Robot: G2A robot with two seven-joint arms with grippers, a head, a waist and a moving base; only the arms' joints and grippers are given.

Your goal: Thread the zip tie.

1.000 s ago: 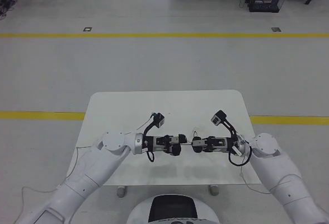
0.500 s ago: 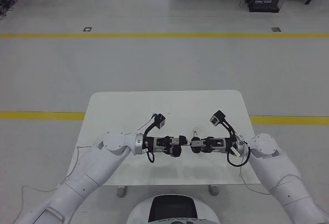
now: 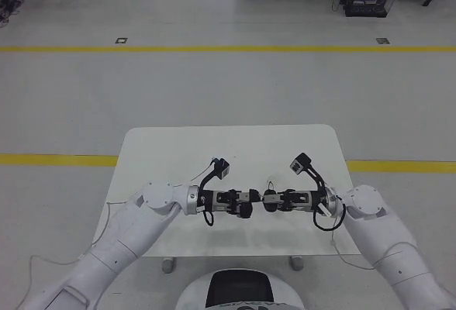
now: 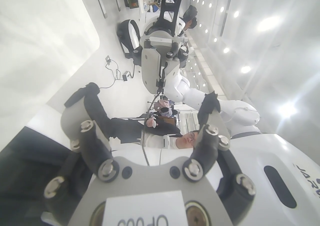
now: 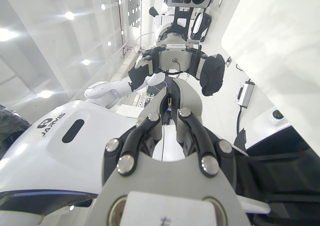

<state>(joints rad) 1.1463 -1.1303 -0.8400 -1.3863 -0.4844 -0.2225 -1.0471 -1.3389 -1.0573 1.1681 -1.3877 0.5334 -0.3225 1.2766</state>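
The right gripper's (image 5: 172, 86) grey fingers (image 5: 183, 96), lined with ribbed black pads, are pressed together. Judging by the left wrist view, they pinch the thin black plastic zip tie (image 4: 143, 145), whose free length runs from those tips toward the palm of the left gripper (image 4: 145, 98). The left gripper's black padded fingers (image 4: 91, 104) stand wide apart and hold nothing. The two grippers face each other tip to tip, close together, in the air above the white round-cornered table (image 3: 174, 147).

The step in hand looks like the left gripper taking the free end. To do it well, the left gripper should close only once the strand lies squarely between its pads, and near the end, so that a short stiff stub sticks out for threading. The right gripper should keep a firm pinch and a level wrist so the zip tie does not swing. The approach is best made slowly along the line of the strand, because a springy strap is likely to bow away if pushed from the side.

The zip tie's head and slot are too small to make out. Whether the strand touches the left palm or merely passes in front of it cannot be told. The pinch point itself is hidden between the right fingers, and it is unclear whether a loop is already formed.
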